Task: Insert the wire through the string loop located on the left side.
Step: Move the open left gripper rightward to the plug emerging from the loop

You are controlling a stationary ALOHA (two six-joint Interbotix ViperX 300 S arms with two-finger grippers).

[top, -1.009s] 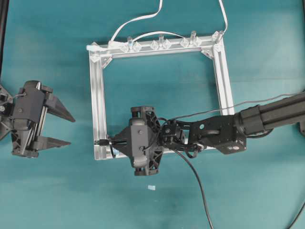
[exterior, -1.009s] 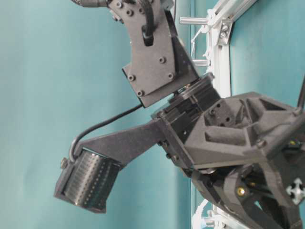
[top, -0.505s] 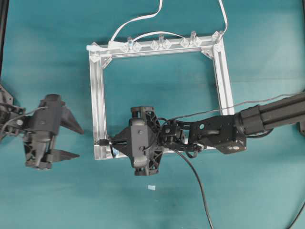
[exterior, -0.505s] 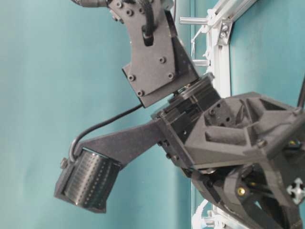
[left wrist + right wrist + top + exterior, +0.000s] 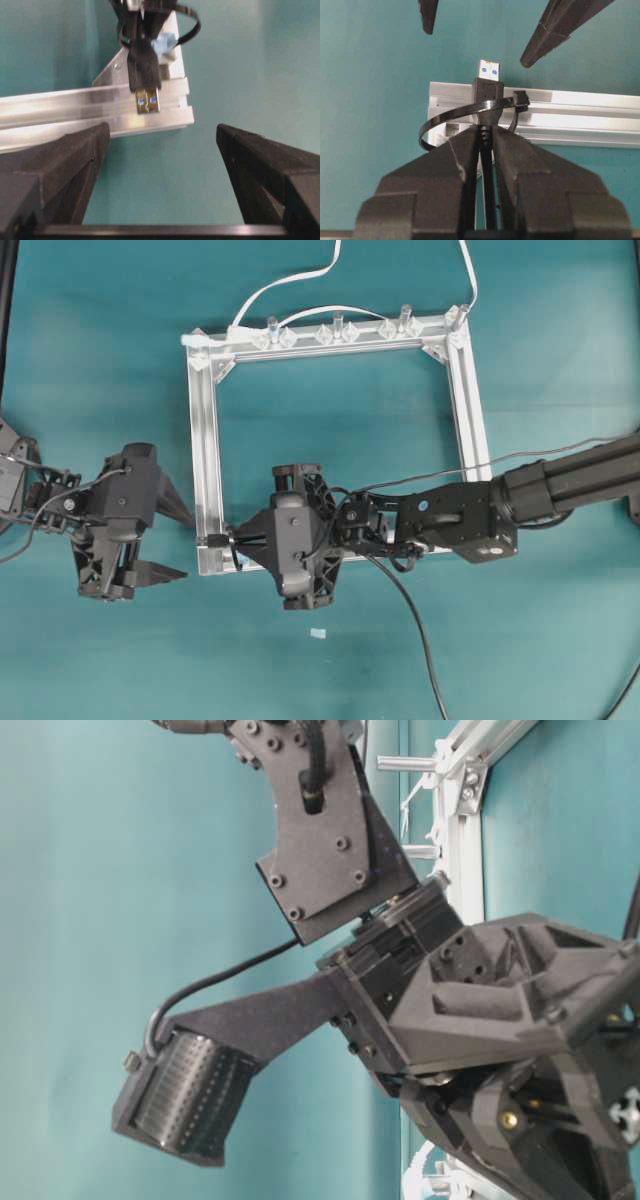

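Gripping the wire tightly: right fingers | left fingers spread wide, empty, facing plug

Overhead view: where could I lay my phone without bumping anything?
Bare teal cloth lies inside the square aluminium frame, in its upper half, and along the bottom edge near the small pale scrap. It is crowded at the frame's lower-left corner: the right gripper holds the thin black wire there, the open left gripper beside it.
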